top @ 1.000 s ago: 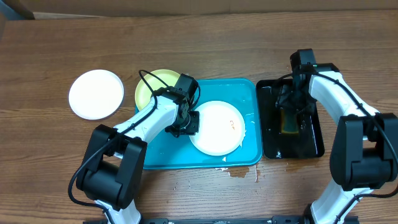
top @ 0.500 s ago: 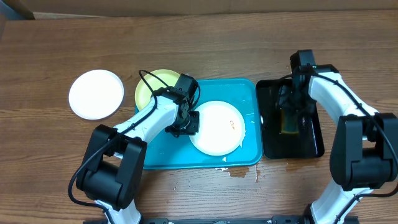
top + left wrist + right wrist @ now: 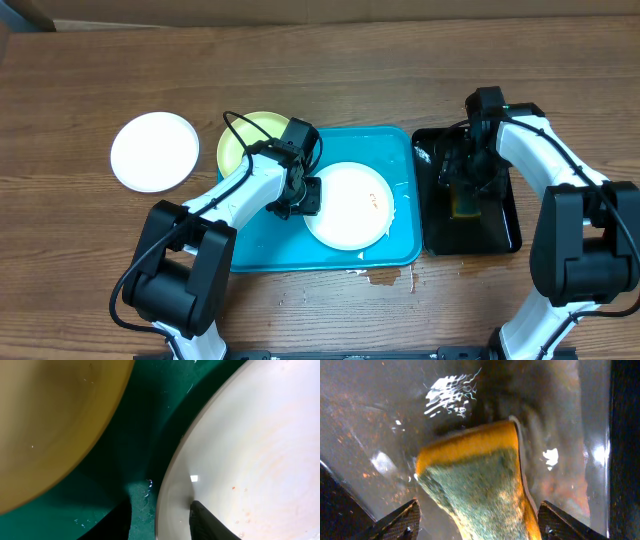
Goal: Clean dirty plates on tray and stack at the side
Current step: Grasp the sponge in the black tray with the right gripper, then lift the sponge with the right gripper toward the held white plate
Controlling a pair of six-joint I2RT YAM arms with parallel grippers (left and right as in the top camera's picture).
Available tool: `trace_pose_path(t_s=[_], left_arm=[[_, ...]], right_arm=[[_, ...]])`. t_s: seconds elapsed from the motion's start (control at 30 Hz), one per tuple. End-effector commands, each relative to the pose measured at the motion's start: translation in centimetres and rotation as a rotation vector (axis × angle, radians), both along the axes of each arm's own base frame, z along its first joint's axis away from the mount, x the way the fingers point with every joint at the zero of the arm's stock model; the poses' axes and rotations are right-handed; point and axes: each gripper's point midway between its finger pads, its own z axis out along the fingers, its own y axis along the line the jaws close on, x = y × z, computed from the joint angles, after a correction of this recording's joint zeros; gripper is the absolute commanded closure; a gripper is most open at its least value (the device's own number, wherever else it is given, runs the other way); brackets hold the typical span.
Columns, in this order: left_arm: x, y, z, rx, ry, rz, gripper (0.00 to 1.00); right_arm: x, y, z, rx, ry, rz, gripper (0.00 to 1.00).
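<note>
Overhead: a brown wooden desk (image 3: pixel 350 60) carries the wet turquoise tray (image 3: pixel 260 250), with a small puddle (image 3: pixel 385 277) at its front edge. A smeared white plate (image 3: pixel 350 205) lies on it. A yellow-green plate (image 3: pixel 245 140) overlaps its back left corner, and another white plate (image 3: pixel 154 151) sits apart on the left.

Left wrist: the left jaws stand open around the smeared white plate's rim.

Right wrist: the right jaws are open over a sponge (image 3: pixel 480 485) in the wet black tray (image 3: pixel 370 435).

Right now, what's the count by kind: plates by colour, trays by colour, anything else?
White plates: 2 (one on the table, one in the tray)
Yellow-green plate: 1
Turquoise tray: 1
Black tray: 1
Sponge: 1
Total: 6
</note>
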Motion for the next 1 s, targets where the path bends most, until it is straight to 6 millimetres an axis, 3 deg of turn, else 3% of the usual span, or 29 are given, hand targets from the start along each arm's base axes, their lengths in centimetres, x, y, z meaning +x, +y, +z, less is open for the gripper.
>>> trace_pose_path(t_s=[0.0,0.13,0.23,0.27,0.3,0.33,0.43,0.53,0.7,0.8,0.87,0.97], left_arm=[[0.1,-0.4,-0.3,-0.004,0.003,-0.024,0.6],[0.1,-0.4,-0.3,-0.004,0.003,-0.024,0.66],[0.1,-0.4,-0.3,-0.004,0.003,-0.024,0.81],[0.1,-0.4,-0.3,-0.004,0.003,-0.024,0.88],[0.1,-0.4,-0.3,-0.004,0.003,-0.024,0.91],[0.1,-0.4,-0.3,-0.004,0.003,-0.024,0.93],[0.1,-0.4,-0.3,-0.004,0.003,-0.024,0.94],[0.1,-0.4,-0.3,-0.004,0.002,-0.024,0.95],[0.3,-0.4,-0.3,-0.007,-0.004,-0.023,0.74],[0.4,-0.5,-0.3,-0.01,-0.01,-0.023,0.7],[0.5,-0.5,-0.2,-0.012,-0.014,-0.023,0.71],[0.6,-0.5,-0.2,-0.012,-0.015,-0.023,0.92]], right_arm=[[-0.3,0.1,-0.1,0.005,0.017,-0.003,0.24],[-1.1,0.1,-1.4,0.005,0.029,0.001,0.26],[-1.4,0.1,-1.9,0.005,0.029,0.001,0.41],[-1.4,0.1,-1.9,0.005,0.029,0.001,0.58],[-1.4,0.1,-1.9,0.005,0.03,0.001,0.83],[-1.4,0.1,-1.9,0.006,0.031,0.001,0.96],[-0.9,0.2,-1.1,0.008,0.025,0.002,0.96],[-0.2,0.1,1.0,0.004,0.029,0.004,0.96],[0.6,0.2,3.8,0.006,0.021,0.003,0.96],[0.2,0.2,3.8,0.005,0.036,0.003,0.96],[-0.1,0.1,3.6,0.004,0.046,0.004,0.96],[-0.2,0.1,3.5,0.003,0.05,0.004,0.96]])
